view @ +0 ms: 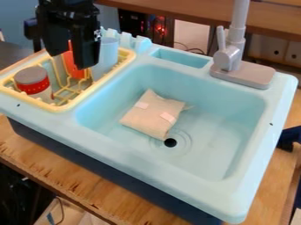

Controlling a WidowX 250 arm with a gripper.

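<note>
Orange thing (76, 71) in rack (127, 57), upper left of frame, right by gripper (70, 62). Pincer is released. Probably light, stiff, smooth plastic, may slip; best pinched across upper sides, squeezing gently.

The black robot arm enters at the upper left, its pincer (70, 60) hanging downward with both fingers parted.
</note>
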